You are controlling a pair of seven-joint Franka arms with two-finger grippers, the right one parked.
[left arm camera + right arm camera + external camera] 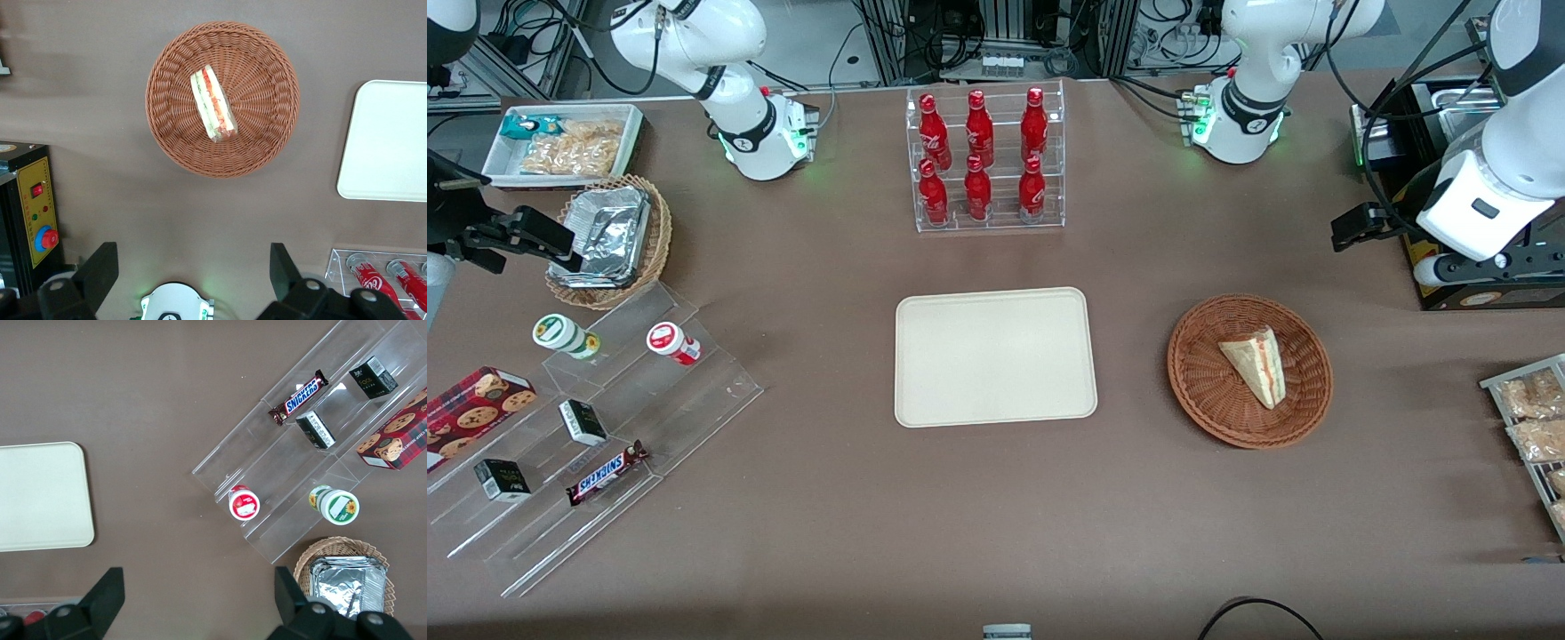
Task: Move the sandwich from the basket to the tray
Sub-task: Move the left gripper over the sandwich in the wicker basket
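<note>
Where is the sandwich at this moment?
The sandwich lies in the basket, beside the tray, toward the working arm's end of the table. The gripper hangs open above the table, apart from the basket.

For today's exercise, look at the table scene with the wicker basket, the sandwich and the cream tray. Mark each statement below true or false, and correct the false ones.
1. The sandwich lies in the reddish-brown basket. True.
2. The tray already holds a sandwich. False: it holds nothing.
3. The gripper is shut on the sandwich. False: it hovers open, apart from the basket, with nothing between its fingers.
4. The rack of red bottles stands farther from the front camera than the tray. True.
5. The basket sits on the tray. False: it sits on the table beside the tray, toward the working arm's end.
</note>
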